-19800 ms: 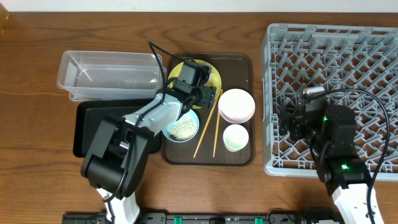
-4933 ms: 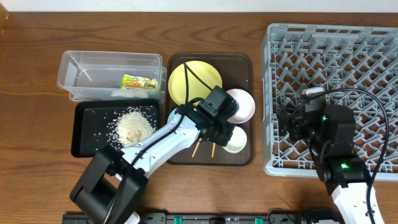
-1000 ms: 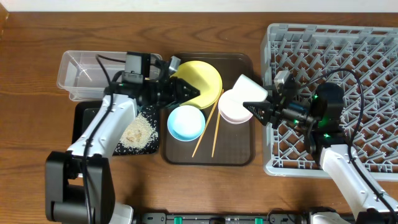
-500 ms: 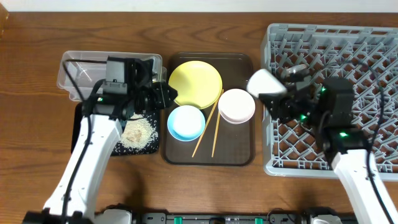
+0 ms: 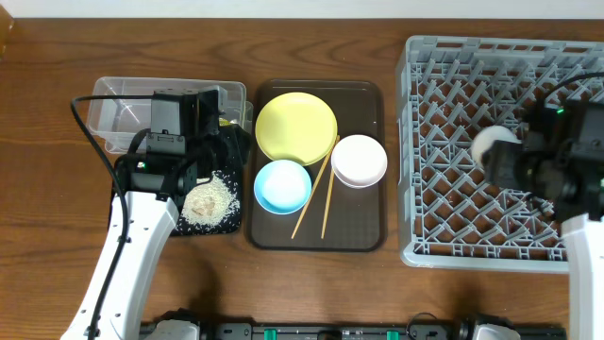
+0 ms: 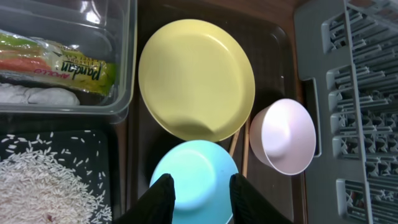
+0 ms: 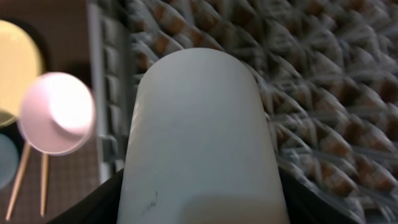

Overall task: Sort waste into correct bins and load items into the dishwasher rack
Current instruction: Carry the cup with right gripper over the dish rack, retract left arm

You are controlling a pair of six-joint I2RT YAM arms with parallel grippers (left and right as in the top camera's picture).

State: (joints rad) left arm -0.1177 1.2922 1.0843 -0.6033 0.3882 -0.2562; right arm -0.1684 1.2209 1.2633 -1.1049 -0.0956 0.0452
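The small cup is gripped by the right end effector over the dishwasher rack, to be lowered between pegs. The left end effector is partly open.

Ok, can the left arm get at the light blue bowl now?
Probably yes: the left end effector is open, facing the light blue bowl, which is empty; the chopsticks lie beside it, not across.

On the wooden table: clear tub and black tray toward the left edge, brown serving tray centrally, grey rack by the right edge.
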